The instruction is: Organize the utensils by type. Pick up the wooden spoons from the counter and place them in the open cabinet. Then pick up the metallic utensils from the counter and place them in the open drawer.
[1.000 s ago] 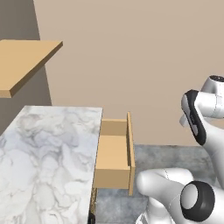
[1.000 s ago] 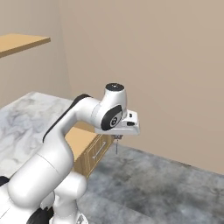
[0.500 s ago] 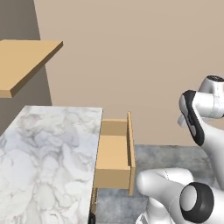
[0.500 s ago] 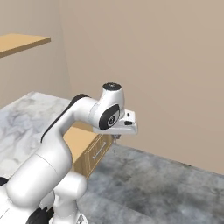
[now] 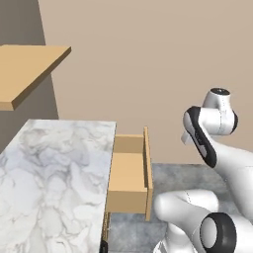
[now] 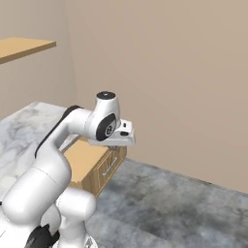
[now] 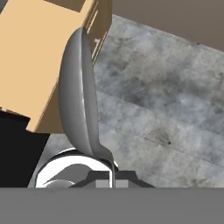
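Observation:
My gripper (image 7: 112, 176) is shut on the stem of a small shiny silver spoon (image 7: 78, 100), one of the metallic utensils. The spoon's bowl points away from the hand, above the floor in front of the open drawer (image 7: 39, 52). In the right base view the gripper (image 6: 114, 146) hangs at the end of the bent arm, in front of the drawer (image 6: 82, 162). From the left base the drawer (image 5: 127, 173) stands pulled out from the right end of the white marble counter (image 5: 54, 173), its flat bottom bare. The wooden spoons are out of view.
A tan wooden cabinet board (image 5: 27, 69) juts out above the counter's left end. Grey stone floor (image 6: 184, 208) spreads to the right of the drawer, and a beige wall (image 6: 169, 72) stands behind. The drawer front carries a metal handle (image 7: 97, 31).
The hand has swung a little to the left, carrying the silver spoon over the floor toward the drawer's front edge. The gripper stays shut.

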Robot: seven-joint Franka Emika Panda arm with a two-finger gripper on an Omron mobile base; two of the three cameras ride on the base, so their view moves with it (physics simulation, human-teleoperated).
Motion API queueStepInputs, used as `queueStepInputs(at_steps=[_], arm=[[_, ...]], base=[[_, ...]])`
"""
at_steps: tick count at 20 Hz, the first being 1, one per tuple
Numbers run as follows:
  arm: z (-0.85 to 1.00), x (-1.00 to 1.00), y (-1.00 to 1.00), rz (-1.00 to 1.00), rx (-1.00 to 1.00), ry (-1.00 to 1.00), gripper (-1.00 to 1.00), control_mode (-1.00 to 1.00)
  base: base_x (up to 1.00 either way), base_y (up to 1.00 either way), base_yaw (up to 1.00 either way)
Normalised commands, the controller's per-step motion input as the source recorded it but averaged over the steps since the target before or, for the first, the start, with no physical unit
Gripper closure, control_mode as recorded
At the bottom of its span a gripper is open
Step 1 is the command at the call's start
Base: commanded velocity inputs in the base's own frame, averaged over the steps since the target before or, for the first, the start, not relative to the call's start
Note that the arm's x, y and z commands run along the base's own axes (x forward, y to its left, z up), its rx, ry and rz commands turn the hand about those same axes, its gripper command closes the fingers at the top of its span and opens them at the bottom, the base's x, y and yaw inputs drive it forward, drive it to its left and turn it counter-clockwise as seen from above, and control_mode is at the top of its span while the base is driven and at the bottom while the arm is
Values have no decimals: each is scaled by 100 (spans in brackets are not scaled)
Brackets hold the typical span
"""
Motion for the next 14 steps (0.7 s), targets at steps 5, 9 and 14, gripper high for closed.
queueStepInputs(at_steps=[5, 9, 14], arm=[[-24, 55, 58, 0, 1, 13, 100, -100], [-21, 59, 46, -2, 9, 21, 100, -100], [-17, 50, 50, -21, 17, 14, 100, -100]], base=[[0, 0, 0], [0, 0, 0], [0, 0, 0]])
